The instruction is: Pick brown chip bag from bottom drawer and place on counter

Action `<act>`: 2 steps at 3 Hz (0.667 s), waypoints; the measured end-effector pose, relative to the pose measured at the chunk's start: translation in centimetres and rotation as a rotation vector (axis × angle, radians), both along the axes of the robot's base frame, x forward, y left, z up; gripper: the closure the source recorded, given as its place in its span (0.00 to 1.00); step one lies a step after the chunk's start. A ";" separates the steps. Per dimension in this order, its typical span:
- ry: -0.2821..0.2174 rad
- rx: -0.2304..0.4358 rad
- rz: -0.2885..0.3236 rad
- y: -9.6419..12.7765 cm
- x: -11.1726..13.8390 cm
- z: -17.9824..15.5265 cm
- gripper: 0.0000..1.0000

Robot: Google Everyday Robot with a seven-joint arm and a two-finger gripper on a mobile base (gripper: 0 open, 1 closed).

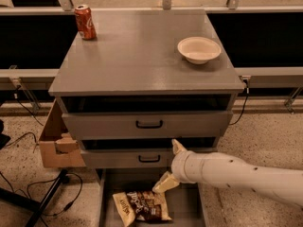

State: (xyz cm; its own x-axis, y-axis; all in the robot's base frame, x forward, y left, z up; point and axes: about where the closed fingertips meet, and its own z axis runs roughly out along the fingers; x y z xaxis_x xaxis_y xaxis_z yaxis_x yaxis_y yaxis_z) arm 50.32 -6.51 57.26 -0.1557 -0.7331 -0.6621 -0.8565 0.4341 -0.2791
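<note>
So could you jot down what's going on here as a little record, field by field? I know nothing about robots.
item wanted: brown chip bag, lying flat in the bottom drawer
bottom drawer: pulled out, open
gripper: in front of the middle drawer, close above the bag's right end; jaws spread open, holding nothing
counter: carries a red soda can at back left and a white bowl at right
progress: bag not yet picked up

Grey surface (142,60) has a red can (85,21) back left and a white bowl (199,49) on the right. Tool (166,166) is down by the middle drawer (118,159).
</note>
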 end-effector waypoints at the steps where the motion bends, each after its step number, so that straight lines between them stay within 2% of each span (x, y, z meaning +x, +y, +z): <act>1: 0.024 -0.018 0.045 1.9 0.1 -7.0 0.00; 2: 0.072 -0.037 0.087 4.3 0.9 -13.5 0.00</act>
